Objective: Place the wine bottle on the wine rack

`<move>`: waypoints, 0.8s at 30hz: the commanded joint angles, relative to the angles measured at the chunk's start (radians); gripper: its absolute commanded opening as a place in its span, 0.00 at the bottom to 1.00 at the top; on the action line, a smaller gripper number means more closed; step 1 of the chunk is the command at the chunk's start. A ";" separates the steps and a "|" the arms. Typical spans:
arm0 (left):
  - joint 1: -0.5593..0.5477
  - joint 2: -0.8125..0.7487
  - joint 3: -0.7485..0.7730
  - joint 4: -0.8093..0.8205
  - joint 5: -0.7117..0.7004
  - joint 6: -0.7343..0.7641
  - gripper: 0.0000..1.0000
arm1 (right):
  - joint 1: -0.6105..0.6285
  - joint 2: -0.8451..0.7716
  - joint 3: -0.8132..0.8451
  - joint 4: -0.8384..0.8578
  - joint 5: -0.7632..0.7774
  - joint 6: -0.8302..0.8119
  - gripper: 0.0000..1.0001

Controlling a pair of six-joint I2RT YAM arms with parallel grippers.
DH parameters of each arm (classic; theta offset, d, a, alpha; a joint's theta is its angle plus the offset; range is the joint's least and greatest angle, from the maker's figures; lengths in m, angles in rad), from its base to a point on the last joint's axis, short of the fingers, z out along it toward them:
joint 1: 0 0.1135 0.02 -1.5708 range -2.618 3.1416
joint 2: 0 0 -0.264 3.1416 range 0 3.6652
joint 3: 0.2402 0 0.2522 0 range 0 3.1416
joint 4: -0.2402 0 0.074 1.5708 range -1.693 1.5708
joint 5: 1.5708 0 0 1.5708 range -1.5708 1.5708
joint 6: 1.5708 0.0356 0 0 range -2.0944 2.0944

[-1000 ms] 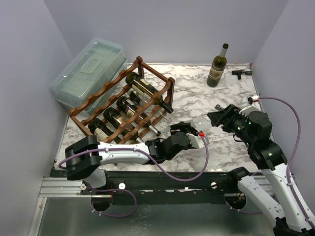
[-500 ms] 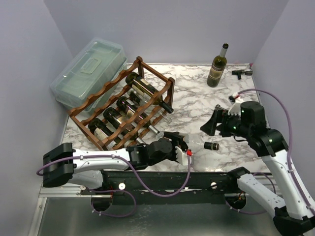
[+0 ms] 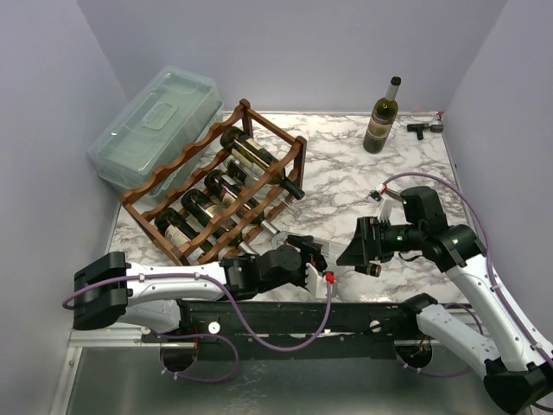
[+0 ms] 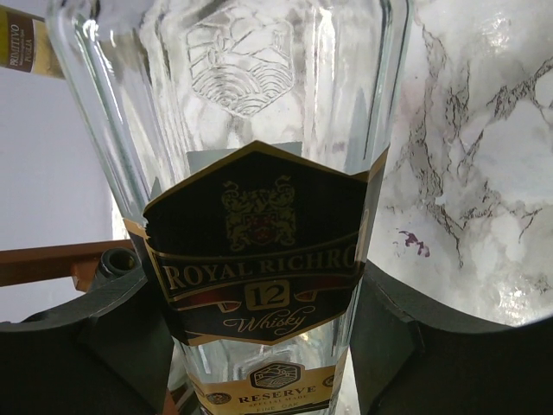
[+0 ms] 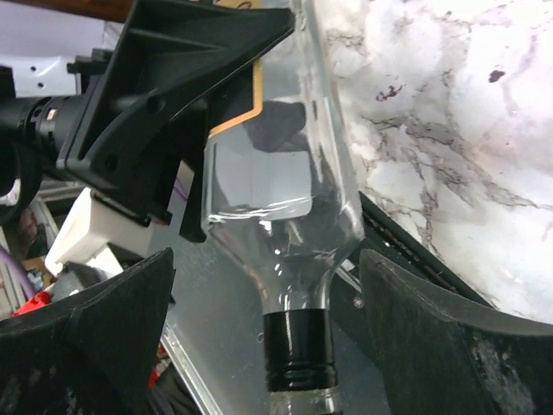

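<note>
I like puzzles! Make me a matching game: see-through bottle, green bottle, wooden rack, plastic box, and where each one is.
1 clear whisky bottle
2 green bottle
3 wine rack
4 plastic box

A standing alone at the far right of the table
B at the far left, behind the rack
C gripped by the left tool
D holding dark bottles lying down

Pairs: 1-C, 2-A, 3-D, 4-B

Glossy clear glass bottle [image 4: 259, 216], reddish-brown wooden wine rack [image 3: 299, 154], smooth marbled table [image 3: 346, 164]
</note>
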 commanded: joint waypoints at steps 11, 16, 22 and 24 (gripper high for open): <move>0.000 -0.083 0.003 0.089 -0.016 0.061 0.00 | 0.063 -0.068 -0.056 -0.044 -0.087 0.011 0.66; 0.001 -0.090 0.007 0.076 -0.009 0.057 0.00 | 0.069 -0.063 -0.064 -0.048 -0.067 0.017 0.56; 0.001 -0.078 0.008 0.070 -0.016 0.061 0.00 | 0.072 -0.049 -0.065 -0.046 -0.066 0.018 0.44; 0.001 -0.068 0.012 0.066 -0.014 0.058 0.00 | 0.072 -0.044 -0.055 -0.045 -0.065 0.012 0.26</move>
